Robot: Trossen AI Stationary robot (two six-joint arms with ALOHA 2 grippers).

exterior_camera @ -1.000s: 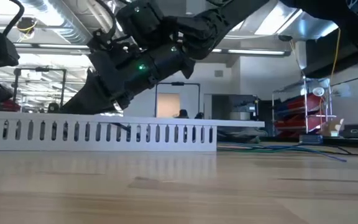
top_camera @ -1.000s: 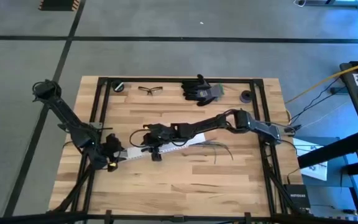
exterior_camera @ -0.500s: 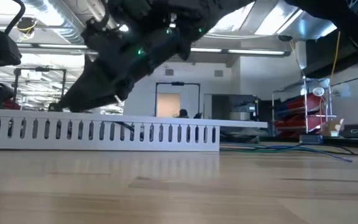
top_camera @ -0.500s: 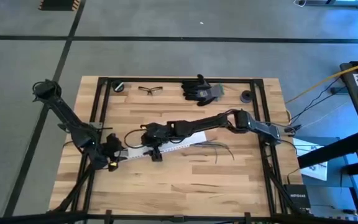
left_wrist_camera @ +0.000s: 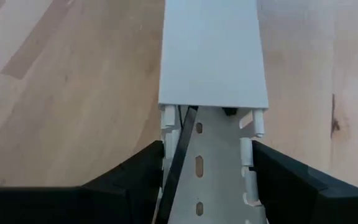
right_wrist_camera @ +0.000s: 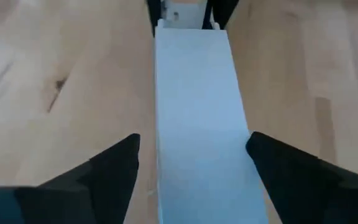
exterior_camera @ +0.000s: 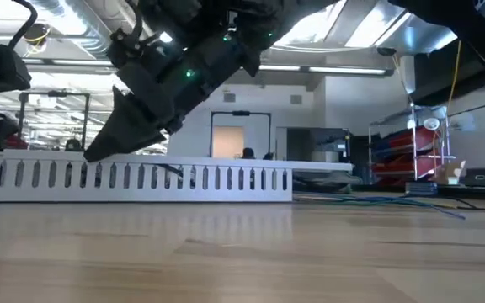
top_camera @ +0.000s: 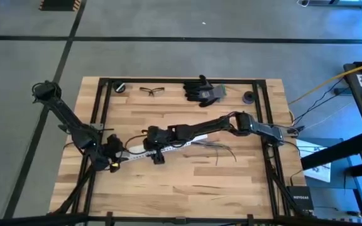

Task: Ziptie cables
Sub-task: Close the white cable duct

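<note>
A long white slotted duct [top_camera: 168,145] lies across the table's middle. A flat white cover [right_wrist_camera: 197,118] sits on top of it, leaving the left end uncovered. One dark cable [left_wrist_camera: 182,149] runs inside that bare end. Other thin cables [top_camera: 222,149] lie loose on the wood by the duct's right end. My left gripper [top_camera: 117,157] is shut on the duct's left end. My right gripper [top_camera: 148,142] stands open over the covered duct, slanting down toward the left, with one finger [right_wrist_camera: 114,168] on each side of the cover. My left gripper pinches the duct's uncovered left end [left_wrist_camera: 247,155] between its two fingers, one on each slotted side wall. The fingers come level from the table's left and lie along the duct. The duct rests flat on the table. My right gripper straddles the cover; I cannot tell whether its fingertips [exterior_camera: 99,151] touch it.
Along the far edge lie safety glasses [top_camera: 151,91], black gloves [top_camera: 201,91], a dark roll [top_camera: 119,88] and a dark round part [top_camera: 249,96]. Bare wood [top_camera: 193,185] fills the near half.
My right gripper has gone along the duct toward the table's left edge and my left gripper, and has come a little higher and nearer the front, its fingertips now at the duct's top edge. The duct has stayed on the table.
</note>
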